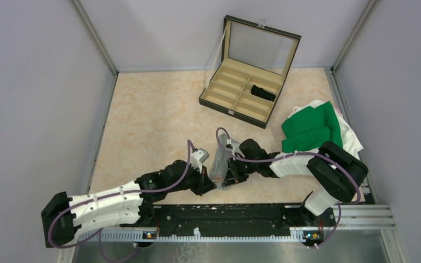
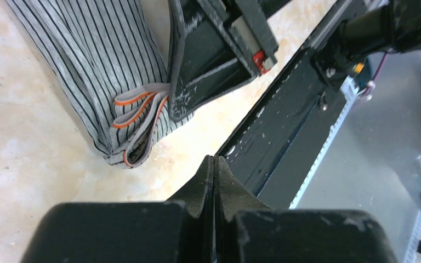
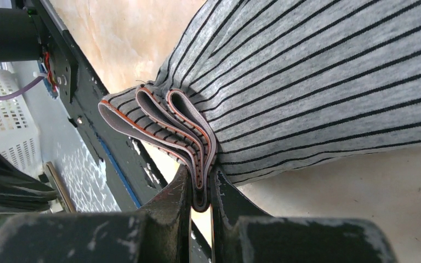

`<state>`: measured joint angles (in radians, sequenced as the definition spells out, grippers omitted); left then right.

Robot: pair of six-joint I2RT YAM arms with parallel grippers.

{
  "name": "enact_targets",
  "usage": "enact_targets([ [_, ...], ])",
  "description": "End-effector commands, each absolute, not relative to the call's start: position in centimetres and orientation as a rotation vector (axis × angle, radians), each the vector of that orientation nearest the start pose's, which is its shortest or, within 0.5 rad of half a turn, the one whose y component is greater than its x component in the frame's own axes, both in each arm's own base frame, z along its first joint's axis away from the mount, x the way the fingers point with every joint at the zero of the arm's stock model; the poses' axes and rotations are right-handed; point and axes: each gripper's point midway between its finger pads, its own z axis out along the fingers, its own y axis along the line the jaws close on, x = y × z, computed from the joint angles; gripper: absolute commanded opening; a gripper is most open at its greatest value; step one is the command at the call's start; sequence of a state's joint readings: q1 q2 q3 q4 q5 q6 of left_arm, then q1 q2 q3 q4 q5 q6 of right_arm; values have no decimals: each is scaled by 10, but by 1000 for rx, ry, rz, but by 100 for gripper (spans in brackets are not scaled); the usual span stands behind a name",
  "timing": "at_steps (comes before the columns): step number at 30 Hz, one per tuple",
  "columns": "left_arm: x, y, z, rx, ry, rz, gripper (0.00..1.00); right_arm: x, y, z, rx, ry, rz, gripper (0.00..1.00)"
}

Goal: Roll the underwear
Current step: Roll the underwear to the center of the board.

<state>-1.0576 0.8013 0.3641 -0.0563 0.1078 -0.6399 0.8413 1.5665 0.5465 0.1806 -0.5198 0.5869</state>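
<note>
A grey underwear (image 1: 220, 163) with thin black stripes lies folded on the table between the two arms. Its orange-edged waistband (image 3: 164, 123) is bunched in several layers. My right gripper (image 3: 202, 183) is shut on the lowest loop of that waistband; in the left wrist view one of its fingers (image 2: 208, 60) lies against the fabric (image 2: 96, 66). My left gripper (image 2: 215, 159) is shut with nothing in it, just off the waistband end and over the table's near edge. A black underwear (image 1: 263, 92) sits rolled in a compartment of the open case (image 1: 233, 112).
A pile of green cloth (image 1: 309, 127) on white cloth lies at the right side of the table. The black mounting rail (image 1: 225, 213) runs along the near edge, close below both grippers. Grey walls enclose the table on three sides.
</note>
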Motion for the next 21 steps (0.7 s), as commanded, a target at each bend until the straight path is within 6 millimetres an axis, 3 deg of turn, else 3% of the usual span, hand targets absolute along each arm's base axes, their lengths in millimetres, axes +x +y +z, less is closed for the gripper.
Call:
enact_targets([
  [1,98,-271,93,582,2195,-1043,0,134,277,-20,-534,2750,962,0],
  [6,102,-278,80,592,2213,-1008,0,133,277,-21,-535,2754,961,0],
  [13,138,-269,74,445,2219,-783,0,132,275,-23,-544,2764,953,0],
  [21,144,-271,63,439,2237,-735,0,131,275,-24,-549,2767,954,0],
])
